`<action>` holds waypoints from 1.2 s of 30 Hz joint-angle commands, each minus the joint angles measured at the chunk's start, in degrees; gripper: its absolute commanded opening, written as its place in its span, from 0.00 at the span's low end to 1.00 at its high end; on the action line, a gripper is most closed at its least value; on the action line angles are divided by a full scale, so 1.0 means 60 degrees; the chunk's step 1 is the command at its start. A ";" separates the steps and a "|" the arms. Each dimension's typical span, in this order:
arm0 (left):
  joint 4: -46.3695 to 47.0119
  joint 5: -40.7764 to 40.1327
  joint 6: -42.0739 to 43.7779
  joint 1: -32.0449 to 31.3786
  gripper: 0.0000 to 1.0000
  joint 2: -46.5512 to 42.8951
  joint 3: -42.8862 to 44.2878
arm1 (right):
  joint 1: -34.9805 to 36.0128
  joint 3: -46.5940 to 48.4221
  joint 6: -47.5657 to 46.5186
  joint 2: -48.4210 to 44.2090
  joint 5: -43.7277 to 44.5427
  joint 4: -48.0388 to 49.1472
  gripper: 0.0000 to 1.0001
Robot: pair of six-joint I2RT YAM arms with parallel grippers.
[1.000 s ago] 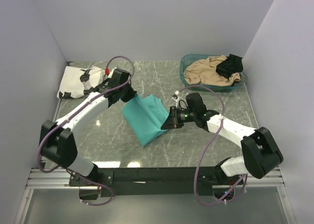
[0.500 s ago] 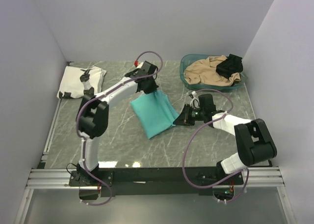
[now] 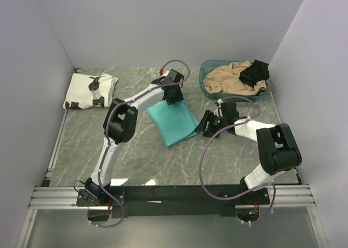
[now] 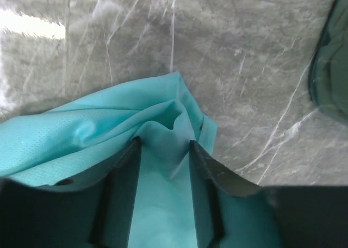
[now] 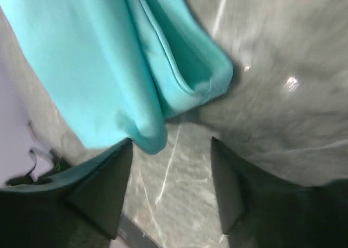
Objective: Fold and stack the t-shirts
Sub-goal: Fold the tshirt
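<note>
The teal t-shirt (image 3: 173, 123) lies folded on the marble table, near the middle. My left gripper (image 3: 175, 95) is at its far corner. In the left wrist view this gripper (image 4: 163, 144) is open, with loose teal cloth (image 4: 109, 128) bunched between its parted fingers. My right gripper (image 3: 209, 125) is at the shirt's right edge. Its wrist view shows it (image 5: 170, 142) open over bare table, the folded teal edge (image 5: 147, 134) just touching its left finger. The white t-shirt with black prints (image 3: 89, 90) lies folded at the far left.
A teal basket (image 3: 207, 74) stands at the far right and holds a tan garment (image 3: 228, 78) and a small black garment (image 3: 255, 71). Walls close in the table on the left, back and right.
Both arms carried the teal t-shirt to the right and away from the bases. Both grippers, shut on it before, have now opened and released the cloth.
</note>
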 commanded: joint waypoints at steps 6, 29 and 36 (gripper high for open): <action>0.0307 -0.0671 0.0199 0.0038 0.94 -0.1645 -0.0040 | -0.0038 0.0584 -0.0650 -0.1791 0.1281 -0.0802 0.75; 0.1039 0.0149 -0.0431 0.1180 1.00 -0.2893 -0.4491 | 0.2042 0.4112 -0.0665 0.2362 0.2275 -0.1050 0.84; 0.1069 -0.0305 -0.0547 0.1224 0.99 -0.3318 -0.5621 | 0.2042 0.5622 -0.0650 0.4067 0.3623 -0.2077 0.84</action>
